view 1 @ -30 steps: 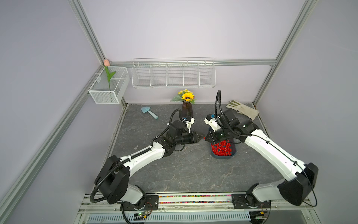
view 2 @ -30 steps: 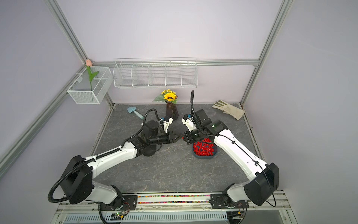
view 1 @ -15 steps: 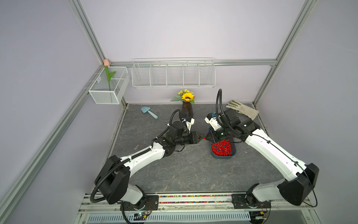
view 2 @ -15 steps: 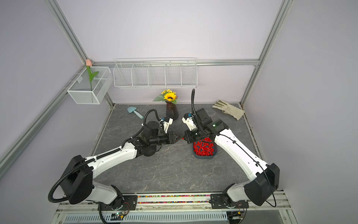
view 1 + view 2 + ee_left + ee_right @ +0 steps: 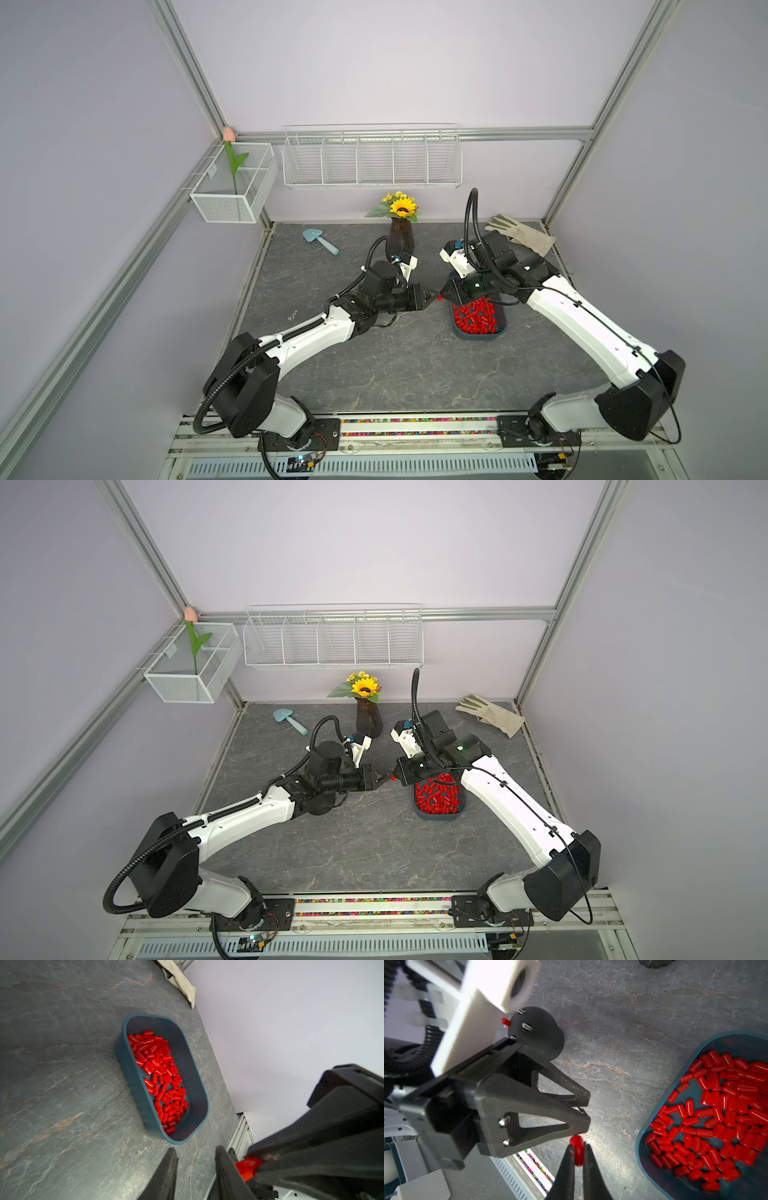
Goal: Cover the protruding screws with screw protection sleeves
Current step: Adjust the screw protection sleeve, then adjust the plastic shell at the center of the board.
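Observation:
My right gripper (image 5: 578, 1146) is shut on one red screw protection sleeve (image 5: 577, 1153), held above the table beside the tray. My left gripper (image 5: 196, 1149) faces it tip to tip in both top views (image 5: 430, 297) (image 5: 384, 777). Its jaws are open and empty, and the held sleeve (image 5: 247, 1166) sits just outside one finger. Many sleeves (image 5: 720, 1115) fill the dark blue tray (image 5: 478, 337). The black dome (image 5: 542, 1039) stands behind the left gripper, with bare protruding screws (image 5: 527, 1026) and one red-capped screw (image 5: 505, 1021). My left arm partly hides the dome in both top views.
A brown vase with a sunflower (image 5: 401, 237) stands at the back, just behind the left wrist. A pale glove (image 5: 519, 235) lies at the back right and a light blue scoop (image 5: 320, 241) at the back left. Wire baskets (image 5: 372, 156) hang on the wall.

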Controlling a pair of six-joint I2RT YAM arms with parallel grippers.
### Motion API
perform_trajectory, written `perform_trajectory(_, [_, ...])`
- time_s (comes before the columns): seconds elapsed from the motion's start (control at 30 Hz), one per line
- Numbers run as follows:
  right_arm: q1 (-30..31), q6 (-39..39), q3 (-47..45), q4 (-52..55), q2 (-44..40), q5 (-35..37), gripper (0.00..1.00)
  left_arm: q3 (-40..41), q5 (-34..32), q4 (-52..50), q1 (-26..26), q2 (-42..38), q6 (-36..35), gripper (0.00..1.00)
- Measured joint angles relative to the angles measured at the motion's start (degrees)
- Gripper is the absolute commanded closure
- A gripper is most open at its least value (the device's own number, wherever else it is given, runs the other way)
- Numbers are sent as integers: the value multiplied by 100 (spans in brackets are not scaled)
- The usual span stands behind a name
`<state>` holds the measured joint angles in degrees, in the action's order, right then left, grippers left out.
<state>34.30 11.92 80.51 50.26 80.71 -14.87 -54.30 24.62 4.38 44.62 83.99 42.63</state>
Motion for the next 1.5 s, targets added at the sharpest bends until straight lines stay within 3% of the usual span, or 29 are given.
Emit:
perform_trajectory(0.23, [2, 0, 0, 0, 0, 0, 90, -52, -302, -614, -654, -262, -184, 66])
perform_trajectory(0.43, [155, 2, 155, 7, 151, 35, 90, -144, -903, -1484, -1436, -973, -525, 65])
perform_trajectory(0.7, [815, 105, 693, -179, 1054, 422, 90, 68, -1335, -2197, -2774, -2024, -890, 64])
perform_trajectory(0.9, [1329, 278, 1486, -326, 1982, 890, 90, 527, -1250, -2507, -3674, -2070, -1016, 65])
perform_trajectory(1.5, [2288, 481, 3985, 162, 4113, 2100, 90, 1296, -1263, -2310, -3799, -1869, -1075, 65])
